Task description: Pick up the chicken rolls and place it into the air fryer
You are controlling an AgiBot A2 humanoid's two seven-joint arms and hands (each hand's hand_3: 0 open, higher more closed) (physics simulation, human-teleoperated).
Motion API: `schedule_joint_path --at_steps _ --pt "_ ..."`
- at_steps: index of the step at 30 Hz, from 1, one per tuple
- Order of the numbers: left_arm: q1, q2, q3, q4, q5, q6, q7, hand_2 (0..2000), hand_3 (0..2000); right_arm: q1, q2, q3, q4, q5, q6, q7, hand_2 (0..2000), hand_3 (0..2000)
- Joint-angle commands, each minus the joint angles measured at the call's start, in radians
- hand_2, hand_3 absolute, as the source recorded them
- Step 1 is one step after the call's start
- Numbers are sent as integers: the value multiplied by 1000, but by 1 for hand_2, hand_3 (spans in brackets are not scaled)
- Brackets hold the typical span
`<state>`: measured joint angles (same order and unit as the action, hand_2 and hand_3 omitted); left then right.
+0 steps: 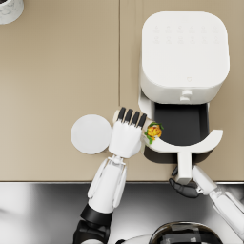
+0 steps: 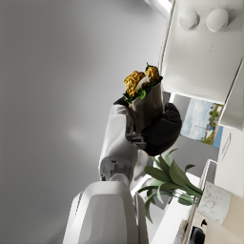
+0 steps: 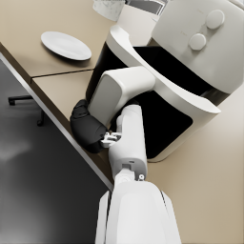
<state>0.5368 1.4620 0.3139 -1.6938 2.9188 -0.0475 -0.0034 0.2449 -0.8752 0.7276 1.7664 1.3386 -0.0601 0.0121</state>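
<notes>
Left hand (image 1: 126, 137) gripped chicken roll (image 1: 154, 131) level, just beside open air fryer drawer (image 1: 183, 143), toward robot's right; right hand (image 1: 185, 187) clasped drawer handle (image 1: 184, 164)

From my seat I see two glossy white arms with smooth, rounded shells. My left forearm (image 1: 107, 183) tapers toward the wrist, and a black joint band sits below it near the elbow. The left hand (image 1: 126, 136) has a white back and dark fingers (image 1: 128, 116); in the left wrist view its palm is black, with small grey fittings at the wrist. My right hand (image 3: 88, 128) is dark and rounded, joined to a white forearm (image 3: 131, 143) with a small round screw near the wrist collar.
</notes>
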Motion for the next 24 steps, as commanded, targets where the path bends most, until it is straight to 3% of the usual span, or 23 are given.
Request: schedule_joint_path --at_steps 1,3,6,7,8,9,10,11,12,15,16,17,21,24 --pt "81 55 58 26 0 0 0 2000 2000 -107 -277 69 131 0 -5 1 2000 2000" --pt "101 72 79 47 0 0 0 2000 2000 -59 -218 145 160 -1 -4 -1 2000 2000" --pt "134 100 107 85 0 -1 0 2000 2000 -85 -221 145 171 -2 -8 -2 2000 2000" --pt "317 -151 417 98 0 -1 0 2000 2000 -62 98 46 107 -2 -8 -3 2000 2000" --pt "184 50 195 105 -1 -3 0 2000 2000 -88 -215 145 176 -2 -8 -2 2000 2000" --pt "195 50 217 108 0 -8 0 2000 2000 -67 114 60 118 -2 -7 -2 2000 2000" --pt "198 56 233 108 0 -12 0 2000 2000 -87 -220 145 177 -2 -5 -2 2000 2000" --pt "204 65 250 114 0 -14 0 2000 2000 -89 -221 145 174 -3 0 -2 2000 2000" --pt "211 75 267 122 0 -17 0 2000 2000 -72 129 73 126 -3 6 -1 2000 2000" --pt "220 94 288 153 0 -20 0 2000 2000 -75 135 80 127 -3 33 -1 2000 2000" --pt "211 90 297 152 0 -20 0 639 1673 -84 -221 145 174 -3 50 0 2000 2000" --pt "200 83 291 158 0 -1 1 0 1347 -78 -221 145 174 -3 78 1 2000 2000" --pt "144 51 226 136 0 17 2 0 40 -56 -218 144 166 -6 106 1 2000 2000" --pt "79 14 149 84 1 35 3 0 0 -34 -215 144 157 -5 144 0 2000 2000"
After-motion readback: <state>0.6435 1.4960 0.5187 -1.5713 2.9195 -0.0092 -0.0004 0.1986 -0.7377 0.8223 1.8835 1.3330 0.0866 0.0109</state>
